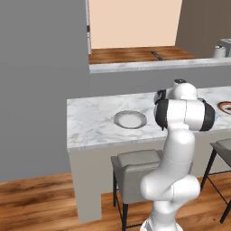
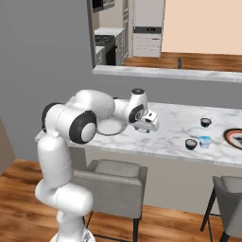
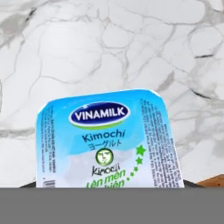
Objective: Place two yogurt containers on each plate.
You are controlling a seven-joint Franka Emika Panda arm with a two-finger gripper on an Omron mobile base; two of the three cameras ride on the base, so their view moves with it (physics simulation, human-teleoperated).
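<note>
Fingers (image 2: 144,128) clamped — blue yogurt cup (image 3: 107,140).

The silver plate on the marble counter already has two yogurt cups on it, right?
No. In the left base view the silver plate on the marble counter has nothing on it. The right base view shows two dark yogurt cups and a blue one sitting on the counter itself.

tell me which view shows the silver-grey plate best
The left base view: the silver-grey plate lies whole on the marble counter. In the right base view the arm hides part of it.
</note>
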